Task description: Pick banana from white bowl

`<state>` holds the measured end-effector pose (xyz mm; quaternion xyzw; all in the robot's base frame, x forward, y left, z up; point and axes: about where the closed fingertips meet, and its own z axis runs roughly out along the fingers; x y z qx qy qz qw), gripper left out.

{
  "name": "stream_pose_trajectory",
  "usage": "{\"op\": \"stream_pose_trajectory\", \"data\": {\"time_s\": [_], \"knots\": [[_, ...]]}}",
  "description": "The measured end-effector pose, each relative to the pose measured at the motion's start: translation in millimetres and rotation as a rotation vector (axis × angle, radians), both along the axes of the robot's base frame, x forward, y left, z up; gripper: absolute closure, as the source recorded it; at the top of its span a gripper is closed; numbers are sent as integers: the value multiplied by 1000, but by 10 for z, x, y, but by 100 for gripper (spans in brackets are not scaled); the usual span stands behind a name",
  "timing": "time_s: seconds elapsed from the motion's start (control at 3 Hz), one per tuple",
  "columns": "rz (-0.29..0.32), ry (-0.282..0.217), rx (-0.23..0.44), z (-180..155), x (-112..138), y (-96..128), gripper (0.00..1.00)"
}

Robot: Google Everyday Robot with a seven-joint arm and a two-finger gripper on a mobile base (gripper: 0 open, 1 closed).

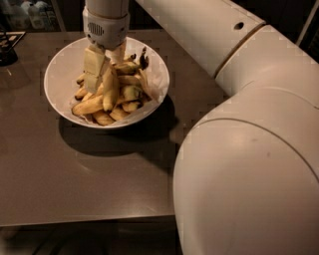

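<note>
The white bowl [56, 74] sits on the brown table and holds several yellow-brown bananas. My gripper [103, 68] reaches straight down into the bowl from above. Its pale fingers [93, 69] are open around the long yellow banana [110, 89]. That banana stands nearly upright between them, with its lower end among the shorter bananas [94, 105]. A dark stem tip [144, 54] sticks up at the far right of the pile.
My big white arm [239, 149] covers the right side of the table. The table's front edge [84, 219] runs along the bottom. A dark object [7, 50] sits at the far left and bottles [27, 12] stand behind it.
</note>
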<state>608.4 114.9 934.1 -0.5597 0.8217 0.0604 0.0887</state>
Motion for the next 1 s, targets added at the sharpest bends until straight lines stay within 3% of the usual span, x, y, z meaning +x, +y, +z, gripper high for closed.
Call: {"op": "stream_pose_trajectory", "data": {"time_s": [1.0], "knots": [[-7,6,-7,43,8,-12,84]]}}
